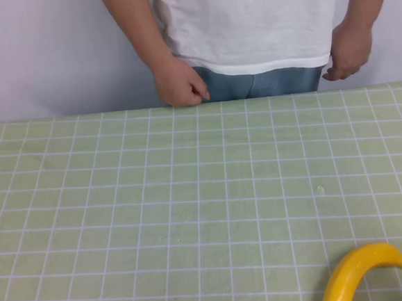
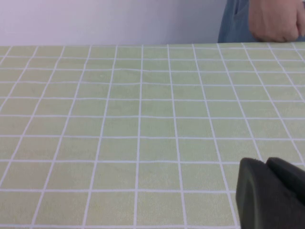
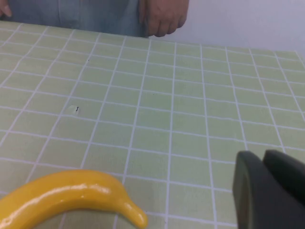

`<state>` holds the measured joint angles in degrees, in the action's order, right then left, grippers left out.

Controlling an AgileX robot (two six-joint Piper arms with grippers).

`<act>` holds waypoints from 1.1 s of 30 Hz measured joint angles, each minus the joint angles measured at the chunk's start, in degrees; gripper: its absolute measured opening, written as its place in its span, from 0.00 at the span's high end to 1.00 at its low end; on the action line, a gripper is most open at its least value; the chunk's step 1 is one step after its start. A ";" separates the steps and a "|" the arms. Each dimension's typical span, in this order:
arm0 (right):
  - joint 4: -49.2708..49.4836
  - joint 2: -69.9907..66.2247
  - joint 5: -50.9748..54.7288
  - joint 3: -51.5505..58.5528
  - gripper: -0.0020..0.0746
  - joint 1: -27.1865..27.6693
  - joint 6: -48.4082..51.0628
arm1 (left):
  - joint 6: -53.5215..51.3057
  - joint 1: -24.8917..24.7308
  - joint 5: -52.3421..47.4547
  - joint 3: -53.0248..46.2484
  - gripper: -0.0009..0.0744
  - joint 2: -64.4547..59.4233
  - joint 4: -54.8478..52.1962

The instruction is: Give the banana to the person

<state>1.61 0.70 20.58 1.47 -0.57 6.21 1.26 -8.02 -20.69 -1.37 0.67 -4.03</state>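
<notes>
None of the handover looks done: the glossy, curved yellow plastic banana (image 1: 363,270) lies untouched on the green checked tablecloth (image 1: 190,193) nearest the right gripper (image 3: 269,191), far from the white-shirted person (image 1: 246,21); both that gripper and the left one are closed.

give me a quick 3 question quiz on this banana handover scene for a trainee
1. True or false: the banana lies on the table, untouched by either gripper.
2. Which gripper has the banana in its wrist view: A left gripper, B right gripper?
3. Fill in: the person stands at the table's ___ edge, hands lowered.

Key
1. True. It rests on the near right part of the checked cloth, nothing gripping it.
2. B. The right wrist view shows the banana close by; the left shows only cloth and a hand.
3. Far.
</notes>
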 joint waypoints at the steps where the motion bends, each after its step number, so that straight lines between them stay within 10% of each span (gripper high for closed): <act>1: 0.00 0.00 0.00 0.00 0.98 0.00 0.00 | 0.00 0.00 0.00 0.00 0.99 0.00 0.00; 23: 0.00 0.00 -2.94 0.21 0.98 0.00 0.00 | 0.00 0.00 0.00 0.00 0.99 0.00 0.00; 33: 0.00 0.00 -24.63 0.26 0.98 0.00 0.00 | 0.00 0.00 0.00 0.00 0.99 0.00 0.10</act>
<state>1.61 0.70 -4.06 1.74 -0.57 6.21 1.26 -8.02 -20.69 -1.37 0.67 -3.93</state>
